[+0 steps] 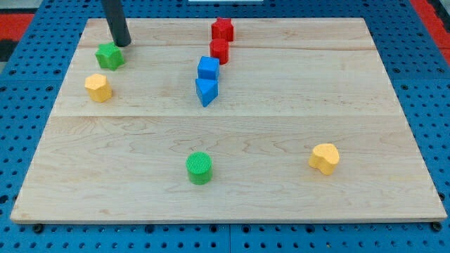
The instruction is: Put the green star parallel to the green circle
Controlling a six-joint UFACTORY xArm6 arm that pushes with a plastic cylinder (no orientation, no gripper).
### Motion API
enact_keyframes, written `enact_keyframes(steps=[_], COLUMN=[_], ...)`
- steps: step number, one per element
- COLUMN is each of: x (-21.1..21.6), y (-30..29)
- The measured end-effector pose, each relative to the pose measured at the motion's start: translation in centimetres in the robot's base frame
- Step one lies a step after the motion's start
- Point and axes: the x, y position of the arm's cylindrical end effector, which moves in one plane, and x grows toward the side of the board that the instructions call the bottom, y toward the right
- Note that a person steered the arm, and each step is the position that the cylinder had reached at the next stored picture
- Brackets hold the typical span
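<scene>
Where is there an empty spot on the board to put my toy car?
Bare wood lies between the green circle and the blue blocks, and right of the red blocks. Crowded: top left, where my tip meets the green star.

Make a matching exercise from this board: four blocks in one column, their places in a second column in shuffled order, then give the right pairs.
Blocks
1. green star
2. green circle
3. yellow heart
4. red star

Places
A. near the view's bottom, about the middle of the board
B. at the view's top, near the middle
C. upper left of the view, right beside my tip
D. lower right of the view

Pairs: 1-C, 2-A, 3-D, 4-B
</scene>
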Motion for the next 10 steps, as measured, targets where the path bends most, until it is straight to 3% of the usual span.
enact_keyframes(steps=[2,7,10], x=[1.7,14.4,11.8], y=[-1.3,5.3,5.6])
